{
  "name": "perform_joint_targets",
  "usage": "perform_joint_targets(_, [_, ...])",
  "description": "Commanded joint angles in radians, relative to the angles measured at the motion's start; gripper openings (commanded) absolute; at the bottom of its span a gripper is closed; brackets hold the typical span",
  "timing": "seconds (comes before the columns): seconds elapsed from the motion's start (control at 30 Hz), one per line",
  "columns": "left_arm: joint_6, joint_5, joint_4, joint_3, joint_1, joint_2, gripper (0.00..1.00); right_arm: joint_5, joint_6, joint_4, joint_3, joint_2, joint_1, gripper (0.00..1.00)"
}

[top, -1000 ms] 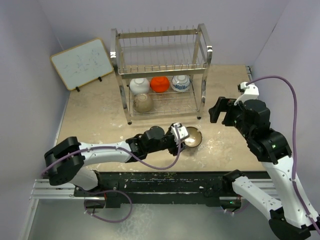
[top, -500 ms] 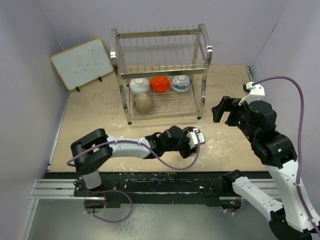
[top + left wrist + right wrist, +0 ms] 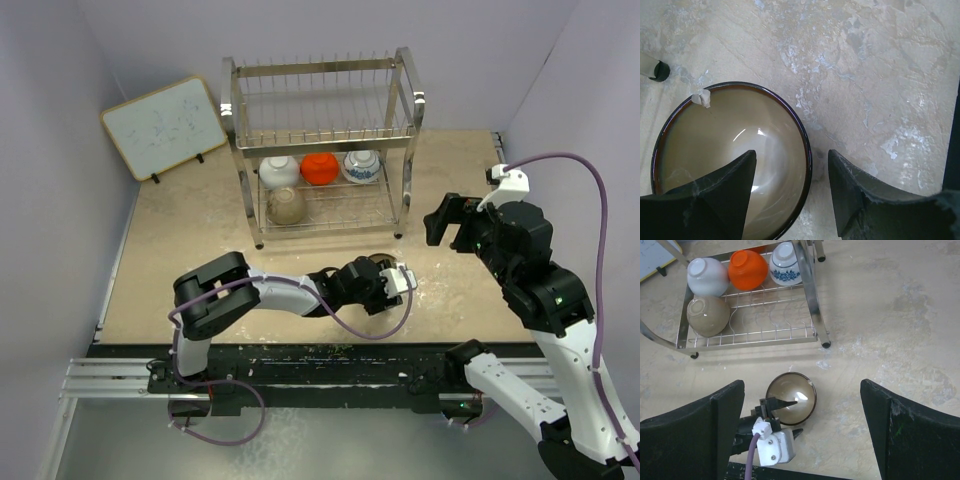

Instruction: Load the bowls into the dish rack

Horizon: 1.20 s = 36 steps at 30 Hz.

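Observation:
A black-rimmed bowl [image 3: 730, 150] with a glossy brown inside sits upright on the table in front of the dish rack [image 3: 320, 110]; it also shows in the right wrist view [image 3: 790, 392]. My left gripper [image 3: 792, 156] is open and straddles the bowl's front rim, one finger [image 3: 725, 190] over the inside and the other outside. From above, the left gripper [image 3: 383, 274] hides most of the bowl. The rack's lower shelf holds a white bowl [image 3: 279, 170], an orange bowl [image 3: 320, 168], a blue-and-white bowl [image 3: 362, 165] and a tan bowl [image 3: 287, 205]. My right gripper [image 3: 445, 220] is open and empty, held high to the right of the rack.
A white wood-framed board [image 3: 163, 125] leans at the back left. A rack foot [image 3: 659, 70] stands close behind the bowl. The rack's top tier of prongs [image 3: 320, 95] holds nothing. Walls close in the table on the left, back and right.
My left gripper has moved right, from beside the bowl's left edge to over it, and its arm has folded closer. The right arm shifted slightly at first, then stayed still.

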Motion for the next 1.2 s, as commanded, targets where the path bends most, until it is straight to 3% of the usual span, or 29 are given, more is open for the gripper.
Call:
perform_joint_targets(0.0, [0.027, -0.037, 0.06, 0.049, -0.005, 0.026, 0.61, 0.023, -0.02, 0.011, 0.019, -0.01, -0.004, 0.99])
perform_joint_targets(0.33, [-0.017, -0.056, 0.094, 0.016, -0.005, 0.005, 0.28, 0.025, -0.014, 0.015, 0.018, -0.006, -0.004, 0.99])
perform_joint_targets(0.5, [-0.053, -0.077, 0.102, 0.003, -0.005, -0.008, 0.0, 0.026, -0.009, 0.016, 0.012, -0.011, -0.004, 0.99])
perform_joint_targets(0.8, [-0.285, -0.108, 0.102, -0.009, 0.025, -0.115, 0.0, 0.031, -0.006, 0.014, 0.014, -0.014, -0.004, 0.99])
perform_joint_targets(1.17, [-0.718, 0.167, 0.355, -0.067, 0.273, -0.213, 0.0, 0.016, -0.002, 0.019, 0.029, -0.006, -0.004, 0.99])
